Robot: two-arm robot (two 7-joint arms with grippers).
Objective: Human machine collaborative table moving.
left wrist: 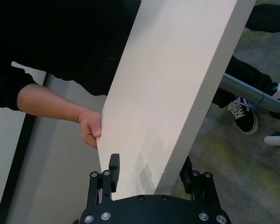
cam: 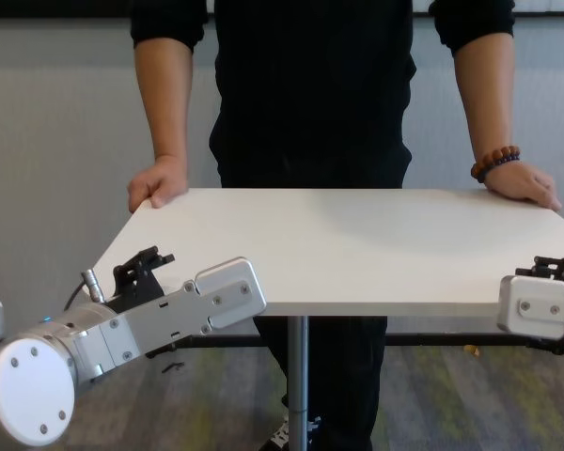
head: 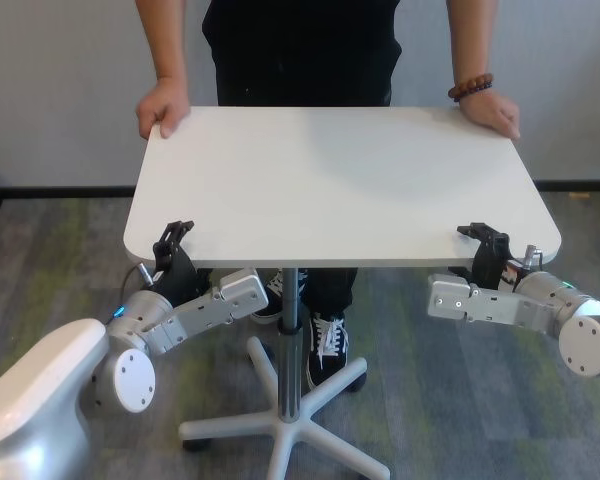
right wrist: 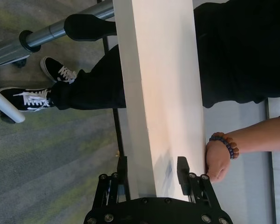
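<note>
The table is a white tabletop on a slim silver pole. The human, in black, stands at the far side with one hand on each far corner and a beaded bracelet on one wrist. My left gripper straddles the near left edge, one finger above and one below; in the left wrist view its jaws stand apart around the slab. My right gripper straddles the near right edge the same way. Both look open, with a small gap to the top.
The table's white star base with castors stands on grey-green carpet between me and the person's black shoes. A grey wall with a dark skirting runs behind the person.
</note>
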